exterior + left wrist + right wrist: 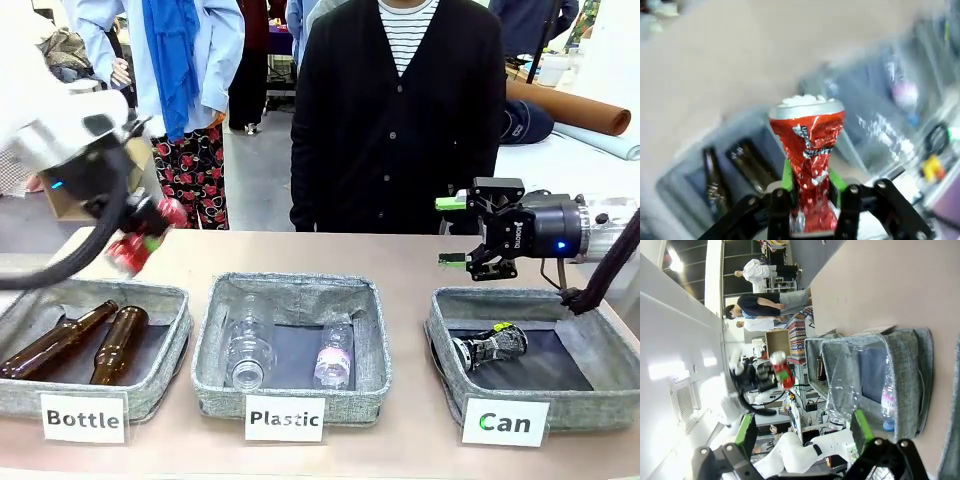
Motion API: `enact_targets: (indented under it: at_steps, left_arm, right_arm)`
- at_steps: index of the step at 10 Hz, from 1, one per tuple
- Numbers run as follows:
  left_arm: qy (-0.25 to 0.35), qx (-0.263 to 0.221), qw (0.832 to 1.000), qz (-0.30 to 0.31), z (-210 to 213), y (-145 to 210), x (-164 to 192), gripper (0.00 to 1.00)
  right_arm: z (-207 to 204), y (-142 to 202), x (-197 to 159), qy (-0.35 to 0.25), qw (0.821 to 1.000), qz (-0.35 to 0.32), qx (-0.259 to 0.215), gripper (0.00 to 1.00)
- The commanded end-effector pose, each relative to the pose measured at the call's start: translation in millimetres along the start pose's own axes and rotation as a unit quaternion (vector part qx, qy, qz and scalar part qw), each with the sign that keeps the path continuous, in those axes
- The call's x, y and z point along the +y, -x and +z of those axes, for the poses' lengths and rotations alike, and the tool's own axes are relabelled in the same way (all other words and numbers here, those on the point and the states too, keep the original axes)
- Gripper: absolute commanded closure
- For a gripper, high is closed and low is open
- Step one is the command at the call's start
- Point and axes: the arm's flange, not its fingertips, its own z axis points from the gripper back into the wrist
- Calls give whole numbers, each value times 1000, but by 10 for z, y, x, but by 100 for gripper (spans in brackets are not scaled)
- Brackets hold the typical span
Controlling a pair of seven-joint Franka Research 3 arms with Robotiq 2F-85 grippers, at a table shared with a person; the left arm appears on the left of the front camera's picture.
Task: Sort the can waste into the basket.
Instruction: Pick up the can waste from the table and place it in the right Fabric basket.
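A dented red can point(810, 145) with a silver top stands upright between green pads; my left gripper point(812, 205) is shut on its lower half. From the front, that gripper point(140, 238) hangs blurred with the red can point(130, 250) above the table's far left, behind the Bottle basket. A dark can point(490, 345) with a silver top lies on its side in the grey Can basket point(580, 405) at the right. My right gripper point(452, 232) hovers open and holds nothing, above that basket's far left corner. From the right wrist, its own gripper point(802, 430) is open, and the red can point(780, 367) shows far off.
The Bottle basket point(165, 375) at the left holds two brown glass bottles. The Plastic basket point(210, 375) in the middle holds two clear plastic bottles. A person in a black cardigan point(400, 130) stands at the far side. Bare table runs behind the baskets.
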Motion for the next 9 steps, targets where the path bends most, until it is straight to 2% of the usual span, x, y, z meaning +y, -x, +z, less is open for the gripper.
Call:
enact_targets:
  at_steps: [1,2,4,5,6,7,8,9]
  left_arm:
    - [1,9,996,-92,130,552,-65,100]
    - [0,0,1000,0,0,0,0,100]
    - [0,0,1000,0,0,0,0,100]
    - [7,4,999,-34,61,365,-111,75]
    - [30,4,994,-108,-136,52,-489,75]
    - [51,-29,978,-202,-203,-274,-1091,75]
    - [50,-51,952,-296,-257,-593,-1768,75]
    - [82,-65,921,-376,-338,-846,-2272,75]
  right_arm:
    - [-5,4,8,3,1000,1,-4,0]
    - [-5,4,8,3,1000,1,-4,0]
    - [-5,4,8,3,1000,1,-4,0]
    - [0,1,-2,0,1000,0,0,0]
    - [249,174,316,96,995,6,15,0]
    - [594,360,537,167,985,31,17,0]
    - [1051,677,683,223,971,86,-2,0]
    - [1456,956,641,257,960,102,-33,0]
